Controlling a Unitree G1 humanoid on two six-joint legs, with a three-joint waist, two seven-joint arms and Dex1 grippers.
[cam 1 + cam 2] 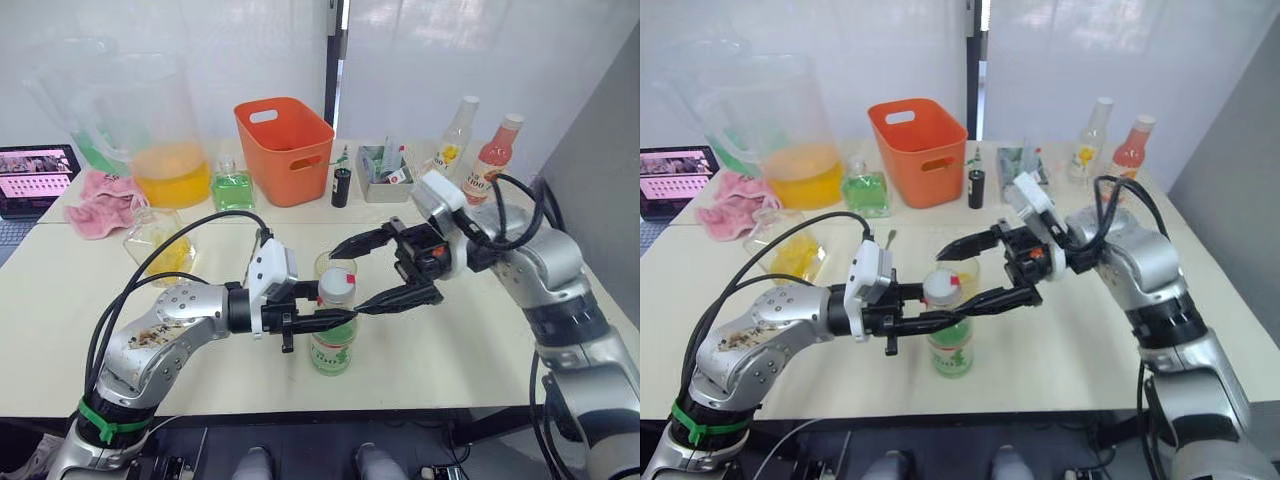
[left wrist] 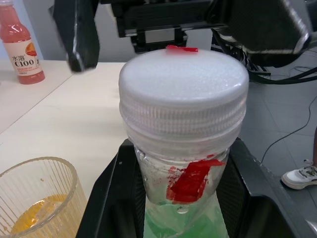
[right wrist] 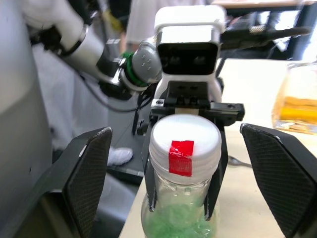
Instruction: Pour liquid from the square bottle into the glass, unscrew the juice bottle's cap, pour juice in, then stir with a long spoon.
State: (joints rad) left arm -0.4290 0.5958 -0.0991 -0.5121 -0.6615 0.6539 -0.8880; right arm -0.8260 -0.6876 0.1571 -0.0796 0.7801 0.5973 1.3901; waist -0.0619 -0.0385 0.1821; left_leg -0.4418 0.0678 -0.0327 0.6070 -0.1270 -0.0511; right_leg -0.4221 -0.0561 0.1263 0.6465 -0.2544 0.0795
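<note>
Near the front edge of the pale, smooth desk stands the juice bottle, a clear plastic cylinder with a green-and-white label, upright. The left gripper has its two black jaws clamped on the bottle's neck just under the cap, one flat pad on each side; the left wrist view shows the ribbed white plastic cap with a smooth domed top and a strip of red tape running from the top down onto the clear shoulder. The right gripper hangs beside the cap with its curved black jaws spread wide apart, one above and behind the cap, the other at its side, neither touching it; in the right wrist view the two textured pads stand well clear on either side of the cap.

Just behind the bottle sits the glass, a small clear tumbler with fine vertical ribs and a little yellow liquid at its bottom. Farther to the robot's left, the square bottle, squat faceted glass holding yellow liquid, rests on the desk near a crumpled pink cloth. A thin metal spoon bowl lies flat on the desk beyond the bottle.

Along the back stand a big clear pitcher with orange-yellow liquid, a small green bottle, an orange plastic basket and a pink bottle
</note>
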